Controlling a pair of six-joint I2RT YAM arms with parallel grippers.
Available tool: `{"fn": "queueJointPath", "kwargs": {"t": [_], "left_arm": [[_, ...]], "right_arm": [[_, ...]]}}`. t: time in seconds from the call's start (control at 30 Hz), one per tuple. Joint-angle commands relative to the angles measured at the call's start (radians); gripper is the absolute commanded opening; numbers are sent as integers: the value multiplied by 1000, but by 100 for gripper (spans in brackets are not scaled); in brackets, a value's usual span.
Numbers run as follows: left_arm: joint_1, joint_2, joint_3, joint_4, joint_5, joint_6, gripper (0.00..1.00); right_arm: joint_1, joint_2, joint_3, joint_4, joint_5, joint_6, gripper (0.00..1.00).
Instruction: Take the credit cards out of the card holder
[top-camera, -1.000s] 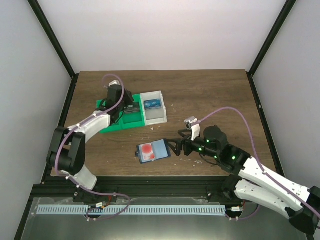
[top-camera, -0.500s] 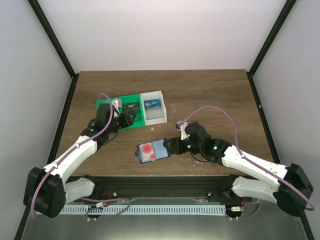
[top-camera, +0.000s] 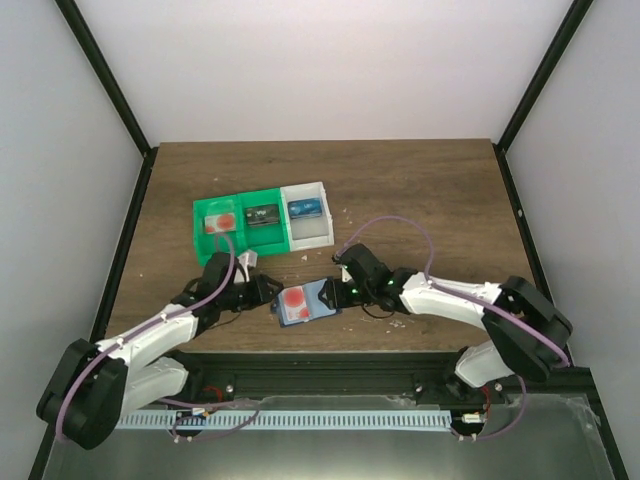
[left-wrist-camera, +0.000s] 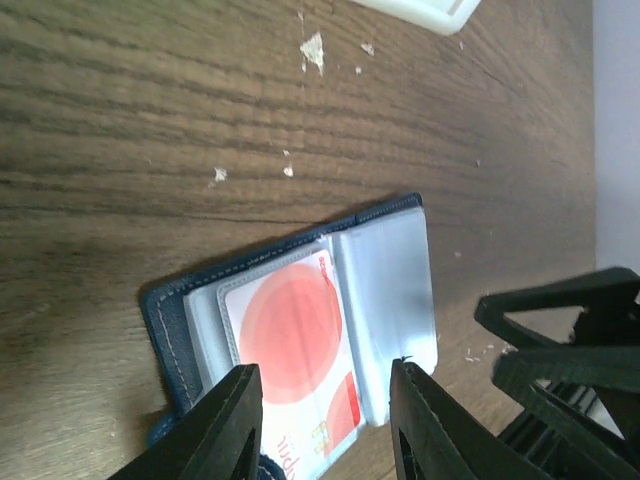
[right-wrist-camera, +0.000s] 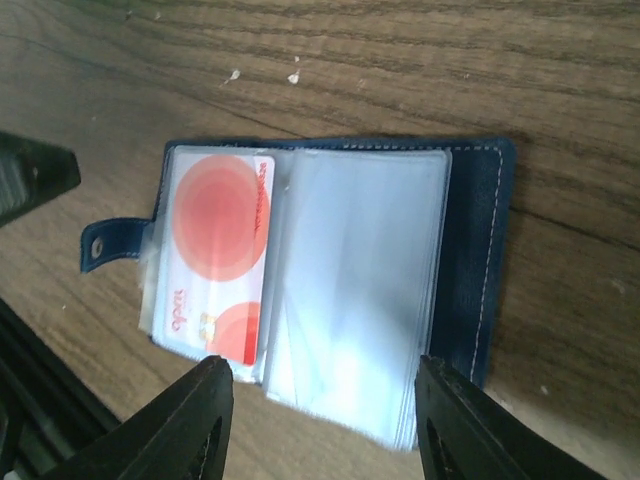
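Wooden table (top-camera: 420, 190) bears card holder (top-camera: 322, 300) and tray (top-camera: 312, 234).

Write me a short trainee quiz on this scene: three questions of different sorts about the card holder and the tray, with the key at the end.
1. True or false: the card holder lies closed on the table.
2. How many cards lie in the tray? A) one B) three C) five
3. Fill in: the card in the card holder's clear pocket shows a large ___ circle.

Key: 1 false, it lies open; 2 B, one in each compartment; 3 red.
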Motion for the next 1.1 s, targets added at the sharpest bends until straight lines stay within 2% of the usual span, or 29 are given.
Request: {"fn": "queueJointPath", "kwargs": {"t": [0.0,0.2,0.47,0.77,1.07], "left_arm": [[-7,8,-40,113,70,-31,37],[-9,19,-116,205,104,-48,34],[-10,70,-162,283,114,-50,30],[-10,106,-180,308,95,-39,28],[-11,134,-174,311,83,-28,27]], "right_arm": [[-1,67,66,36,47,-8,51],[0,157,101,18,58,-30,51],[0,200,99,41,45,-53,51],[0,164,63,142,-80,-51,35],[-1,159,25,240,-187,-27,33]]}}
